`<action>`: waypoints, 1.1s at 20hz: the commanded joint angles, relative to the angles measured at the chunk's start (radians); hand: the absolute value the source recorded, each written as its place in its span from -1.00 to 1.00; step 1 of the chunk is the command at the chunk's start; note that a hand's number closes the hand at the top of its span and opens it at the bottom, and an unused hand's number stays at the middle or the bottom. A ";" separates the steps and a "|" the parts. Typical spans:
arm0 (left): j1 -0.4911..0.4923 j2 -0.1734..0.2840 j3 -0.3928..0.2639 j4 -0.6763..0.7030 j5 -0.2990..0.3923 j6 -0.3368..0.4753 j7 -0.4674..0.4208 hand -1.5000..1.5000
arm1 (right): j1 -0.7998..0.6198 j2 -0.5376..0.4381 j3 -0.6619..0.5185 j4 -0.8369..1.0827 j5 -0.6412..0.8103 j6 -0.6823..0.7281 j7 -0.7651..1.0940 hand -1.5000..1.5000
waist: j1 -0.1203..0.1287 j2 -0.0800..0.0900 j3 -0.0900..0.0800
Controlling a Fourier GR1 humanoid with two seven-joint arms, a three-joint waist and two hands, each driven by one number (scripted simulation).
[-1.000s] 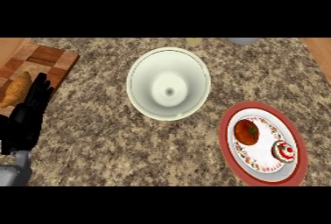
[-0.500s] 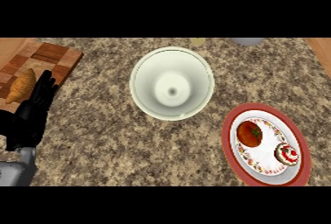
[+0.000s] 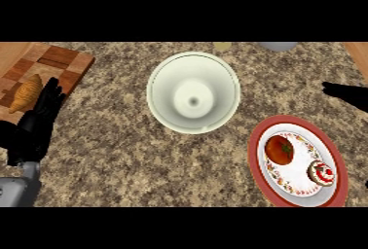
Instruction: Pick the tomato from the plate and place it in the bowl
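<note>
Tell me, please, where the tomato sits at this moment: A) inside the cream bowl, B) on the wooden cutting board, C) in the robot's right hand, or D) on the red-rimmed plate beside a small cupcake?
D: the tomato lies on the plate next to the cupcake, while the bowl holds nothing and the right hand is apart from the plate near the view's right edge.

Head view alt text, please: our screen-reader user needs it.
A red tomato sits on a red-rimmed patterned plate beside a small frosted cupcake, right of an empty cream bowl on a speckled granite counter. The left robot hand rests open at the left edge.
</note>
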 commanded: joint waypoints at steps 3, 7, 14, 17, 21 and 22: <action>-0.002 -0.021 0.008 0.000 -0.021 -0.006 -0.011 0.00 | -0.087 0.036 0.142 0.072 0.133 0.113 0.034 -1.00 | -0.003 -0.001 0.001; 0.025 -0.028 -0.003 -0.095 -0.051 0.033 0.076 0.00 | -0.137 0.061 0.165 0.014 0.119 0.230 0.178 -1.00 | -0.010 -0.006 0.000; 0.029 -0.061 0.028 -0.060 -0.075 0.008 0.028 0.00 | -0.086 0.211 0.226 0.072 0.422 0.028 0.058 -1.00 | -0.017 -0.004 0.001; 0.063 -0.031 0.051 -0.114 -0.053 -0.035 0.070 0.00 | -0.071 0.235 0.217 0.079 0.496 -0.039 0.025 -1.00 | -0.016 -0.005 0.002; -0.015 -0.048 0.105 0.022 -0.068 -0.085 0.015 0.00 | -0.118 0.315 0.194 0.164 0.543 0.011 -0.007 -1.00 | -0.018 -0.003 0.001; 0.036 -0.073 0.080 -0.067 -0.088 -0.049 0.061 0.00 | -0.045 0.298 0.196 0.115 0.557 0.025 0.005 -1.00 | -0.020 -0.005 0.001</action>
